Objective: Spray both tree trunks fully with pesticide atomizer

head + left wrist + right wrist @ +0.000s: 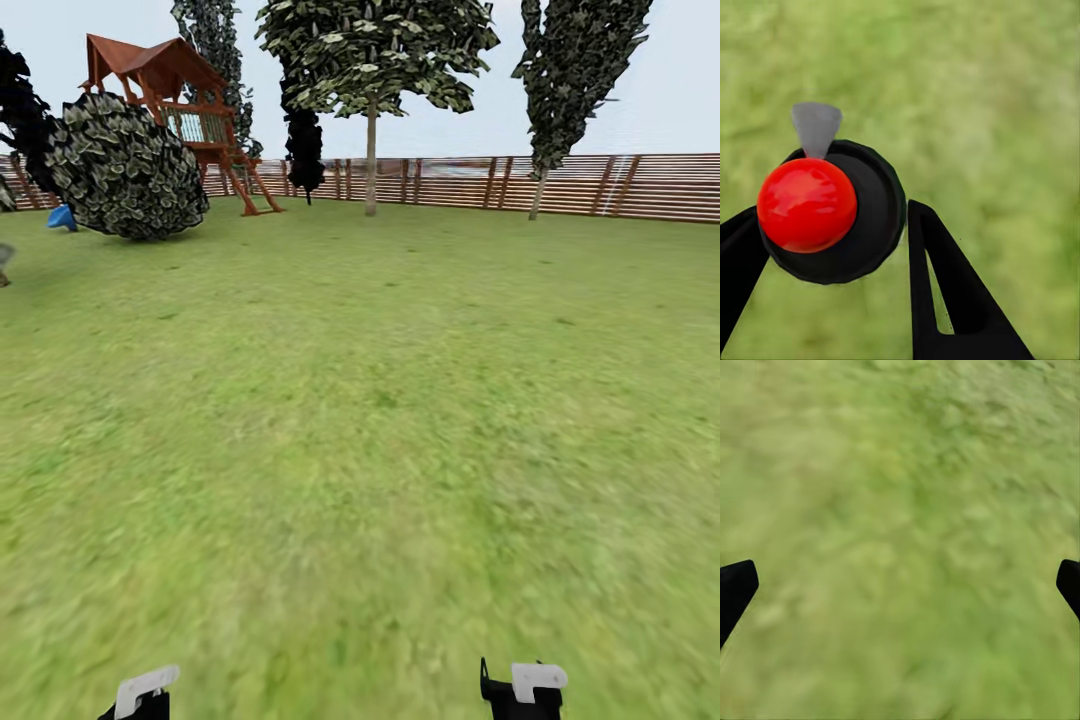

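Head view: open lawn (380, 420) runs to the slatted fence (600, 185); one tree (371, 150) stands just before that fence, another (560, 100) along it.

Left wrist view: the left gripper (832, 247) clamps the pesticide atomizer (832, 210), red ball up.

Right wrist view: the right gripper (900, 585) hangs spread wide over grass.

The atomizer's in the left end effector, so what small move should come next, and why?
Probably drive forward across the lawn toward the tree trunk by the fence. The left end effector is closed on the pesticide atomizer, the right end effector hangs open over grass, and the trunk looks far beyond spraying range.
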